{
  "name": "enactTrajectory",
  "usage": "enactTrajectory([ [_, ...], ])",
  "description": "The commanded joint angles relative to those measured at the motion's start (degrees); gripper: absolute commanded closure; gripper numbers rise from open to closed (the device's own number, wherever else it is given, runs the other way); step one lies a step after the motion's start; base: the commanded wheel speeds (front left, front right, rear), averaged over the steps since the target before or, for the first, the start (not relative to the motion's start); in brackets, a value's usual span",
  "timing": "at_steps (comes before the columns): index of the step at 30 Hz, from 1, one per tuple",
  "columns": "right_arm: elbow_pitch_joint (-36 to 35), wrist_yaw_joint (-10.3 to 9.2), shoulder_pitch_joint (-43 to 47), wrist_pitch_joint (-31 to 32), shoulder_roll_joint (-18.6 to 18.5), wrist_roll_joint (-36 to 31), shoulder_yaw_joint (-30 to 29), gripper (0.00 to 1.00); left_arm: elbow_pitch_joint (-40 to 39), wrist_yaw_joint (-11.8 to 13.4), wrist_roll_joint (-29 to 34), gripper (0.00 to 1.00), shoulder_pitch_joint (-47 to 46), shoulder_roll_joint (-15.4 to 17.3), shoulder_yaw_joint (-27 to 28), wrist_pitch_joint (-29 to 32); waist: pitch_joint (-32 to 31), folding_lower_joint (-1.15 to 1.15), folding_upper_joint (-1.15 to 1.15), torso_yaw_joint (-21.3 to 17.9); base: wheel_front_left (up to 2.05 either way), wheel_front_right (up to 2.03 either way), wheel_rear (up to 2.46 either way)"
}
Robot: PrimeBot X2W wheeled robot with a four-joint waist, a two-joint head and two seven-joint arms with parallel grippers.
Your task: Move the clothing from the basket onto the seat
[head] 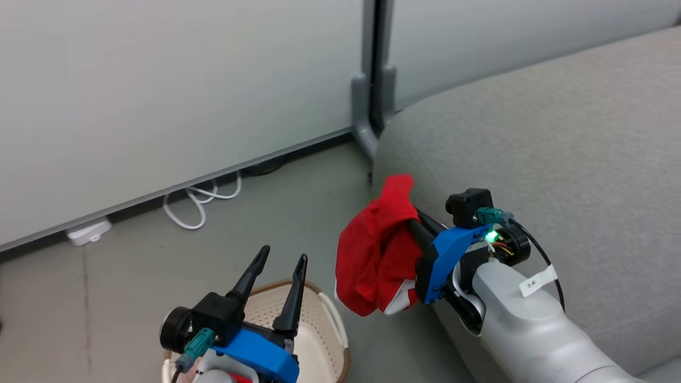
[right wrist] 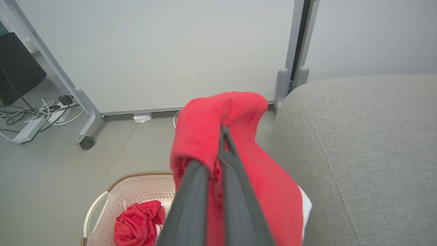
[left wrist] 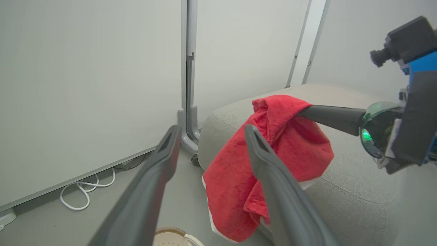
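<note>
Plainly, the right gripper (right wrist: 218, 153) has its two dark, tapered fingers (right wrist: 235, 191) pressed together on a bright red garment (head: 372, 250). The fabric is soft and fuzzy, drapes over them in loose folds, and shows white trim at the lower hem. It hangs at the rounded corner of the seat (head: 558, 133), a broad grey cushion of coarse woven cloth; whether the two touch I cannot tell. The left gripper (head: 283, 255) is spread wide and empty above the basket (head: 322, 332), a cream perforated plastic tub with a brown woven-look rim. A second red garment (right wrist: 136, 223) lies crumpled inside it. Behind, pale partition panels (head: 159, 80) meet at a grey post (head: 372, 80), and a white cable (head: 197, 205) loops at their foot.
</note>
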Motion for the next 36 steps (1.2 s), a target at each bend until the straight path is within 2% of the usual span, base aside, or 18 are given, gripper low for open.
enactTrajectory([
  [1, -0.3, 0.01, -0.9, -0.2, -0.1, -0.1, 0.1, 1.0, -0.4, -0.4, 0.1, 0.0, -0.4, -0.1, 0.0, -0.2, 0.6, 0.0, 0.0, -3.6, 0.0, 0.0, 0.0],
  [9, -0.7, 0.01, -1.1, -0.2, -0.1, -0.1, 0.5, 1.0, -1.0, -0.4, -0.4, 0.0, -1.0, 0.3, -1.0, -0.2, 1.4, 0.0, 0.0, -10.3, 0.0, 0.0, 0.0],
  [15, -1.3, 0.01, -0.7, -0.2, -0.1, 0.4, 0.8, 1.0, -1.1, -0.3, -0.5, 0.0, -1.3, 0.5, -1.5, -0.2, 2.1, 0.0, 0.0, -14.0, 0.0, 0.0, 0.0],
  [26, -1.2, 0.01, -1.0, -0.2, -0.1, -1.0, -1.8, 1.0, -0.4, -0.3, -0.9, 0.0, -3.1, 1.0, -3.1, -0.2, 3.5, 0.0, 0.0, -14.7, 0.0, 0.0, 0.0],
  [36, -1.6, 0.01, -3.2, -0.2, -0.1, -1.0, -4.5, 1.0, -1.2, -0.3, -0.3, 0.0, -3.1, 1.7, -2.3, -0.2, 5.1, 0.0, 0.0, -15.0, 0.0, 0.0, 0.0],
])
